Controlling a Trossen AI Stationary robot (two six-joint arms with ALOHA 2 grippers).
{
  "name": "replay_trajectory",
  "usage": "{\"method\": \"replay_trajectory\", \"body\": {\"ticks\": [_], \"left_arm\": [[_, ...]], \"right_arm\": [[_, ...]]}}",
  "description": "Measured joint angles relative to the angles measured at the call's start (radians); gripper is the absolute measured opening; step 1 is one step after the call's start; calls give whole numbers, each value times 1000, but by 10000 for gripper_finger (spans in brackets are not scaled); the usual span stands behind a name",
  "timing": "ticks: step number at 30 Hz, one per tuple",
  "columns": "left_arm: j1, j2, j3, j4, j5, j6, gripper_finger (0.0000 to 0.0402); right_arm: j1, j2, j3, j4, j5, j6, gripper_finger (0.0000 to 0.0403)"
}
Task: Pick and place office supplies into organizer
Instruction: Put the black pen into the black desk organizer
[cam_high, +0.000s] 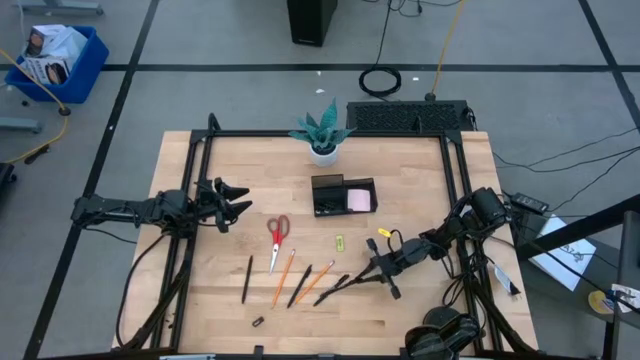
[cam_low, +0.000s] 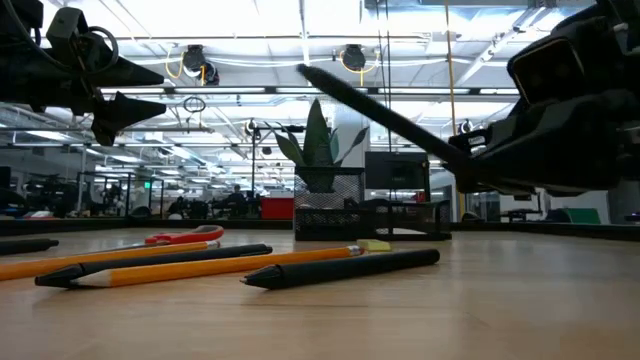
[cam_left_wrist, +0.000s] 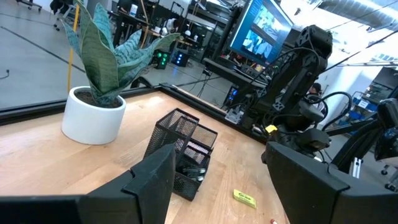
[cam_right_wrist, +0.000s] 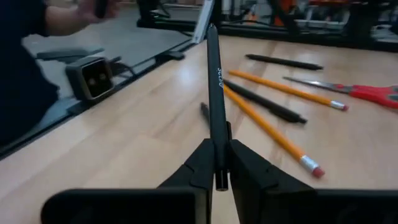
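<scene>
My right gripper (cam_high: 372, 268) is near the table's front right, shut on a thin black pen (cam_high: 340, 286). Left of it on the table lie three more black pens (cam_high: 247, 278), two orange pencils (cam_high: 283, 278) and the red-handled scissors (cam_high: 277, 240). A yellow-green clip (cam_high: 339, 241) and a black clip (cam_high: 258, 322) lie flat too. The black mesh organizer (cam_high: 330, 182) stands mid-table with a pink pad (cam_high: 358, 200) inside. My left gripper (cam_high: 238, 207) hovers open at the left, pointing toward the organizer (cam_left_wrist: 180, 146). My right gripper pinches the pen between its two fingers near one end (cam_right_wrist: 218, 163); a short stub shows behind the fingertips. It comes about level from the table's right, and the pen runs on forward along the fingers' line. The pen is lifted clear, its free end (cam_low: 305, 70) tilted up.
A white pot with a teal plant (cam_high: 322, 140) stands behind the organizer at the far edge. A black frame rail (cam_high: 450, 190) borders the table on the right. Bare wood lies between the scissors and the organizer.
</scene>
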Motion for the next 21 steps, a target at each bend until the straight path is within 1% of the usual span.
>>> {"method": "replay_trajectory", "body": {"ticks": [2, 6, 10, 11, 15, 17, 19, 21], "left_arm": [[0, 0, 0, 1, 0, 0, 255], [0, 0, 0, 19, 1, -20, 255], [0, 1, 0, 49, 40, -160, 255], [0, -1, 0, 61, 58, -204, 255], [0, 7, 0, 61, 207, -315, 255], [0, 23, 0, 41, 247, -409, 255], [0, 48, 0, 42, 297, -464, 255], [0, 87, 0, 35, 315, -543, 255]], "right_arm": [[0, 0, 9, -6, 18, -6, 26], [0, 0, 40, -75, 69, -23, 28], [0, -2, 70, -155, 82, -2, 30], [0, -5, 76, -179, 82, -1, 30], [0, -43, 105, -308, 82, -2, 26], [0, -77, 117, -377, 82, -18, 27], [0, -114, 130, -425, 85, -53, 30], [0, -162, 142, -474, 97, -105, 31]]}}
